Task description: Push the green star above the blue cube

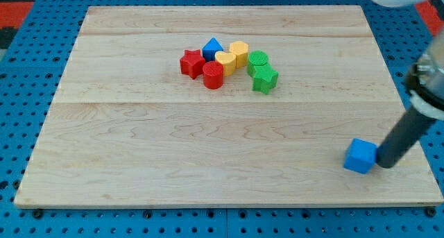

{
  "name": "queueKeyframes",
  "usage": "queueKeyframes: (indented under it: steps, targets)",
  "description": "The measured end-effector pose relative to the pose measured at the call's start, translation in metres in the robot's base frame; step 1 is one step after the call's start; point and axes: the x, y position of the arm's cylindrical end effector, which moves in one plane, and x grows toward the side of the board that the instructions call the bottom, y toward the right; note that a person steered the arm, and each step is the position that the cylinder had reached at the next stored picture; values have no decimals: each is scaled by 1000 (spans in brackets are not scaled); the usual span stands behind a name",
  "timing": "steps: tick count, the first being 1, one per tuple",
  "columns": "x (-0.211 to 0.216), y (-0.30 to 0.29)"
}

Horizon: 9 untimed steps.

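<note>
The green star lies in a cluster of blocks near the board's top middle, just below a green cylinder. The blue cube sits alone near the board's lower right. My tip is at the cube's right side, touching it or nearly so. The dark rod slants up to the view's right edge. The star is far up and to the left of the cube and my tip.
The cluster also holds a red star, a red cylinder, a blue triangular block, a yellow heart-like block and a yellow hexagonal block. The wooden board lies on a blue pegboard.
</note>
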Motion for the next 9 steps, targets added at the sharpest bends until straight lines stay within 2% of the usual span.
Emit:
queueKeyframes:
  steps: [1,3,4,5,9]
  targets:
    - [-19,7]
    - [-101,6]
    - [-117,2]
    - [-131,1]
    - [-144,-2]
